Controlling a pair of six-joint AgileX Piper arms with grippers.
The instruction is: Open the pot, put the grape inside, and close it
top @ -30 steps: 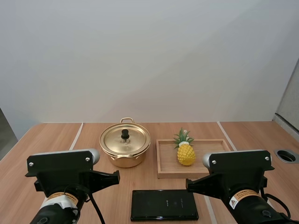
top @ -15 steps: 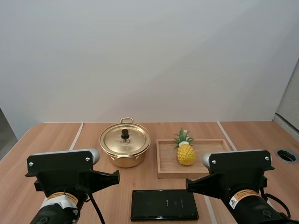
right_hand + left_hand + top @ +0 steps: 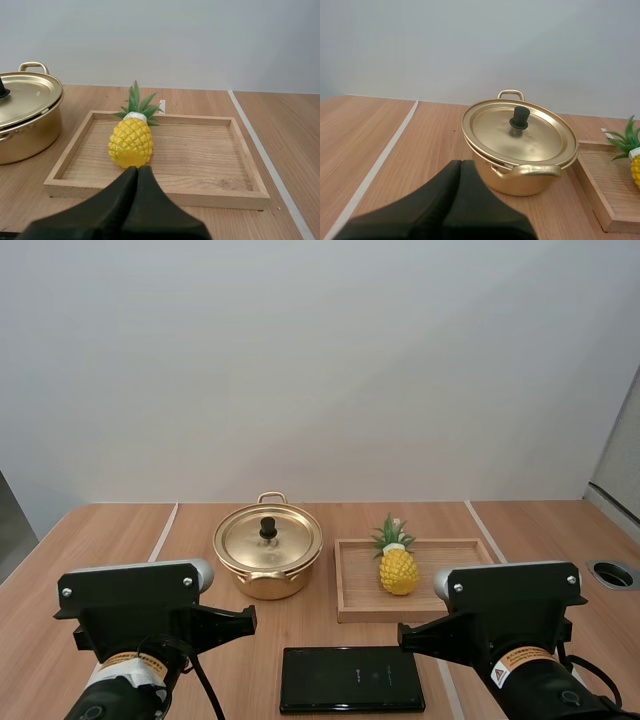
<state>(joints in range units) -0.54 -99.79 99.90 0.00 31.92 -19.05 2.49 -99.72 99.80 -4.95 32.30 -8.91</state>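
A golden pot [image 3: 267,558] stands on the table left of centre, its lid [image 3: 268,538] with a black knob [image 3: 268,528] sitting closed on it. To its right a wooden tray [image 3: 353,598] holds a yellow toy pineapple [image 3: 398,566] with green leaves; I see no grapes. My left gripper [image 3: 459,163] is shut on nothing, low over the table a short way in front of the pot [image 3: 520,150]. My right gripper [image 3: 137,169] is also shut and empty, just in front of the tray's [image 3: 155,192] near rim, pointing at the pineapple [image 3: 131,142].
A flat black pack [image 3: 352,678] lies on the table between my two arms, in front of the pot and tray. A round grommet hole [image 3: 613,573] sits at the table's right edge. Pale seams run across the wooden tabletop.
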